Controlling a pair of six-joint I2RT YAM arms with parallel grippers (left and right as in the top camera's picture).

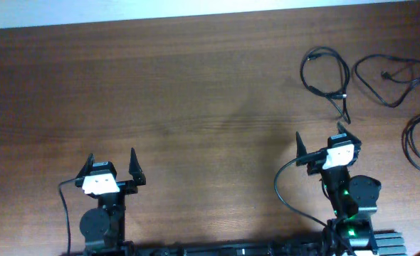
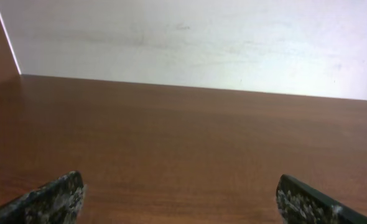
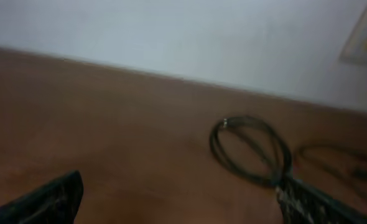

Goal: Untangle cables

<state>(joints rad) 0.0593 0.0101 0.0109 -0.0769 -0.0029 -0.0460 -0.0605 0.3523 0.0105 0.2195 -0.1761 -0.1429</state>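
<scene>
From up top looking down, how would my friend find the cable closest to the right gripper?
On the brown table, three black cables lie at the far right. Yours is the leftmost cable, straight beyond the right gripper. Only it is a round loop with a tail pointing back toward that gripper; the middle cable is pointy, and the third cable runs off the picture's edge.
</scene>
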